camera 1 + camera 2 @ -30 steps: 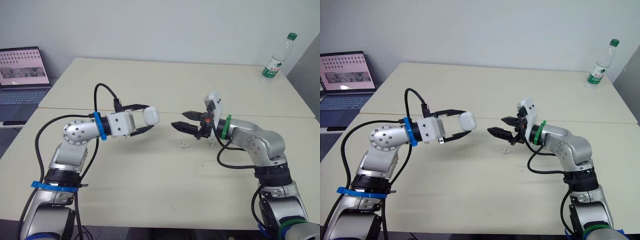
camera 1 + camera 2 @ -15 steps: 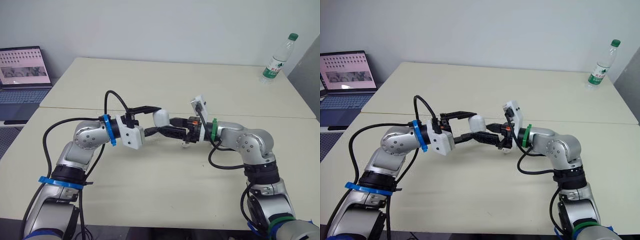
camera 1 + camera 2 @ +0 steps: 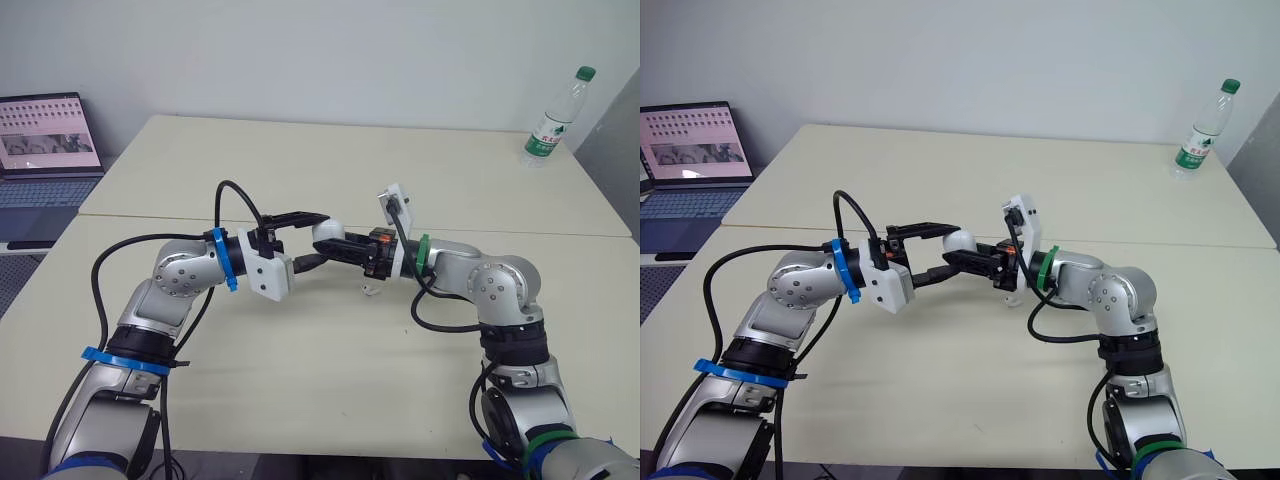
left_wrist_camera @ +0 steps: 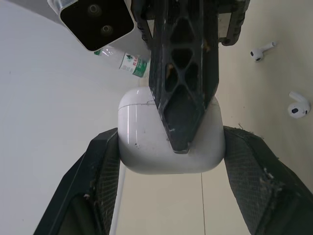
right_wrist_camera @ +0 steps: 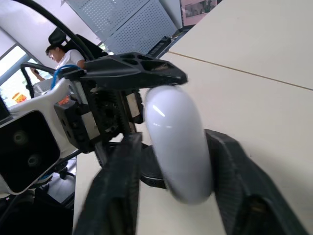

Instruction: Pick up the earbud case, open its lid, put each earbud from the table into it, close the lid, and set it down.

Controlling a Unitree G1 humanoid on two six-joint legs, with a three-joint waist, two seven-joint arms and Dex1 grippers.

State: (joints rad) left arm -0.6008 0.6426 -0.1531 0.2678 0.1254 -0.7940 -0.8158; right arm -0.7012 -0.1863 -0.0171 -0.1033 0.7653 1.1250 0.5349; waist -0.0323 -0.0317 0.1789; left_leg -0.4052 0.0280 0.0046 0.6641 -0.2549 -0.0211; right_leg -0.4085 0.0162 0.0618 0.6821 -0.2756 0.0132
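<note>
1. Two earbuds point(image 4: 262, 50) lie on the bench point(image 3: 300, 380), outside the earbud case point(image 4: 137, 132).
2. My left end effector point(image 3: 312, 238) is clamped on the case, holding it up off the bench.
3. My right end effector point(image 5: 173, 139) has its fingers point(image 5: 122, 186) apart, one on each side of the lid end.
4. I should hold the bottom tight and flip the lid slowly, so the case does not slip.
5. The lid looks closed, so I cannot see inside.

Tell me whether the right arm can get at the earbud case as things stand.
Probably yes: the right gripper sits at the earbud case, which the left gripper holds above the table; nothing stands between them.
</note>
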